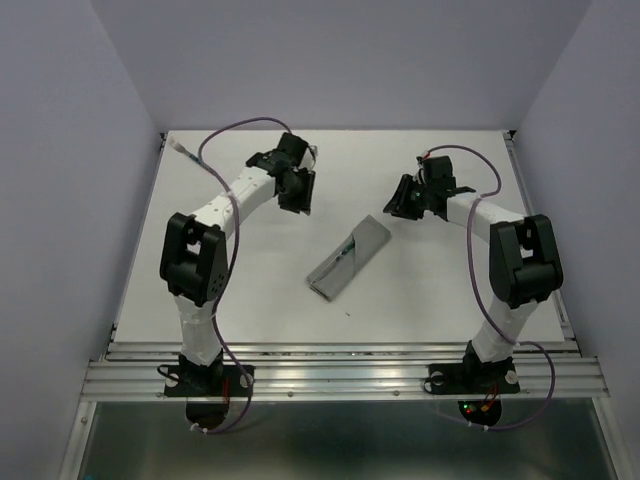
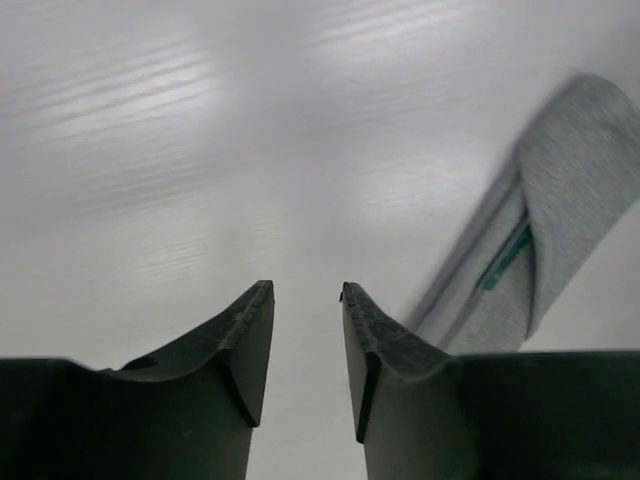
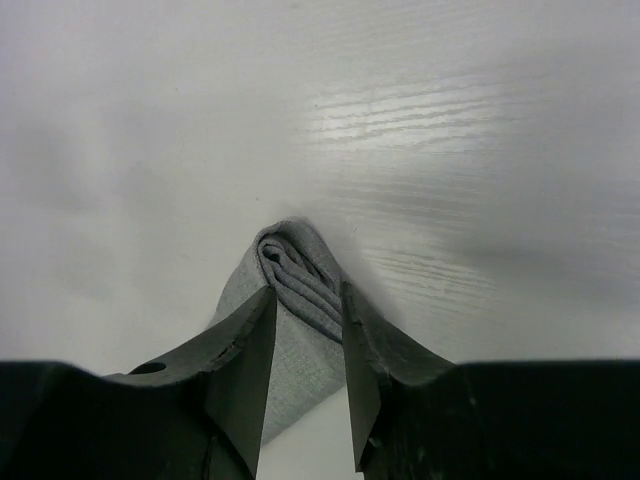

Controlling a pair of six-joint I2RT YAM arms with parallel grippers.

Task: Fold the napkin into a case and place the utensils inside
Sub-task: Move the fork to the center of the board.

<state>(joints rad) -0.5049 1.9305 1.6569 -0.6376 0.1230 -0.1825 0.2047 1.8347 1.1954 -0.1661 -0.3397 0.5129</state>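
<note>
The napkin lies folded as a narrow grey case [image 1: 345,262] slanting across the middle of the white table. A teal utensil handle [image 1: 347,245] shows in its slit; another utensil lies at the table's far left corner. My right gripper [image 1: 398,208] hovers at the case's upper right end. In the right wrist view its open jaws [image 3: 308,290] straddle the layered cloth end [image 3: 298,262] without pinching it. My left gripper [image 1: 297,203] hangs over bare table to the upper left of the case, open and empty [image 2: 305,290]. Its wrist view shows the case [image 2: 570,190] and the teal handle [image 2: 508,257] off to the right.
Lilac walls close in the table [image 1: 240,300] on the left, right and back. A metal rail [image 1: 340,375] runs along the near edge, where both arm bases stand. Purple cables loop off each arm. A tiny dark speck [image 1: 348,313] lies below the case.
</note>
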